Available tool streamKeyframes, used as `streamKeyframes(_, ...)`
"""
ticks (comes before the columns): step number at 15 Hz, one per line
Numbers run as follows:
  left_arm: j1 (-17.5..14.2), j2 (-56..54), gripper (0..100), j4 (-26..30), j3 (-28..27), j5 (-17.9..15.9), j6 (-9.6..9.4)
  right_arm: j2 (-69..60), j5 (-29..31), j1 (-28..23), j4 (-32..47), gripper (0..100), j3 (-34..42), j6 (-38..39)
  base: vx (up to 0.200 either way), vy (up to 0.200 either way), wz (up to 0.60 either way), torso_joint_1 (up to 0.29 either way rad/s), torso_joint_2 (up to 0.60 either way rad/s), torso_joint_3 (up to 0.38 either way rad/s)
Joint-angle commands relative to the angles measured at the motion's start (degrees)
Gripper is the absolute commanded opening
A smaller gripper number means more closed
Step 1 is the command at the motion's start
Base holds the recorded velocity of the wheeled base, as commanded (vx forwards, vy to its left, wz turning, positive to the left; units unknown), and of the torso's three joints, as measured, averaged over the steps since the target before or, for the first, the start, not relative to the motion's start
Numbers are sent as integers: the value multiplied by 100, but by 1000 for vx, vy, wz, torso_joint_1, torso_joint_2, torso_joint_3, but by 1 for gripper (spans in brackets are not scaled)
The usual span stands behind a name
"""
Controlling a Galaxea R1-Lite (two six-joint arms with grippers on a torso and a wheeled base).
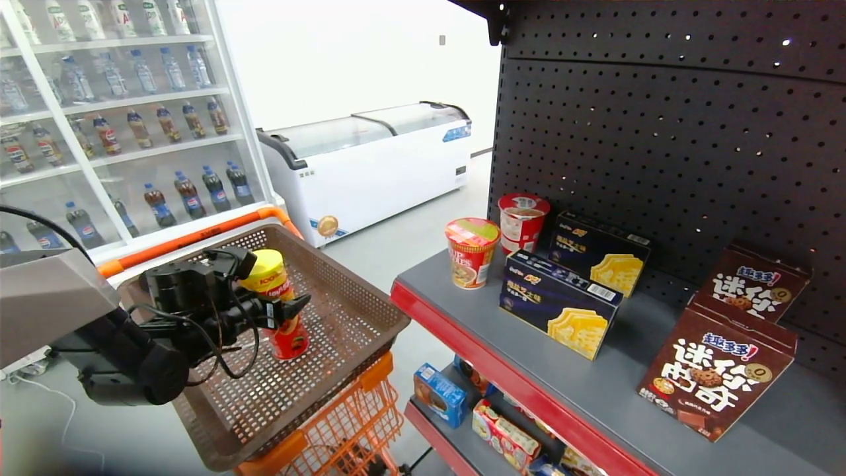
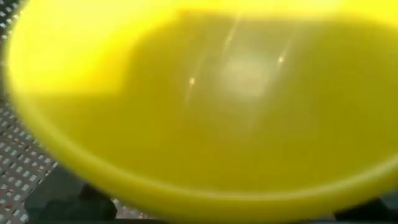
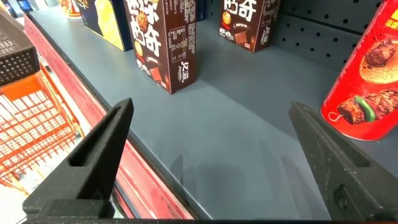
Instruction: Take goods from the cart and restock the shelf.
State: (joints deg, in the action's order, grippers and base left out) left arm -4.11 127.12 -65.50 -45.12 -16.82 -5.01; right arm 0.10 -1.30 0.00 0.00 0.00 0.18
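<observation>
Left pincer (image 1: 281, 314) side-on at chip can (image 1: 269, 277) mid-body, starting to close on it. Can upright in cart basket (image 1: 357, 291). Mid-body hold should keep tall can from tipping. Right pincer (image 3: 211, 106) spread wide, empty, over bare shelf (image 3: 236, 143) patch, free for placement.

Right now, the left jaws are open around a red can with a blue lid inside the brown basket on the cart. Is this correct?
Not quite: the lid is yellow, not blue. The head view shows the left jaws open around the red can with its yellow lid, inside the brown basket on the cart.
</observation>
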Motion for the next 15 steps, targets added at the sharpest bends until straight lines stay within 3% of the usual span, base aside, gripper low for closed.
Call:
streamKeyframes(1,50,146,0,-7,-67,4,0,8,-1,0,0,100,0,-1,0,0,0,0,0,0)
streamKeyframes(5,59,23,0,-15,3,65,0,-1,-1,0,0,100,0,-1,0,0,0,0,0,0)
streamKeyframes(10,42,-926,0,29,-94,135,35,-1,-1,0,0,100,0,-1,0,0,0,0,0,0)
streamKeyframes(13,191,-1998,0,1127,-50,109,26,-1,-1,0,0,100,0,-1,0,0,0,0,0,0)
streamKeyframes(14,217,-2051,0,1180,-50,109,35,-1,-1,9,0,100,0,-1,0,0,0,0,0,0)
streamKeyframes(15,446,-2728,0,1558,47,21,70,-1,-1,9,0,100,0,-1,0,0,0,0,0,0)
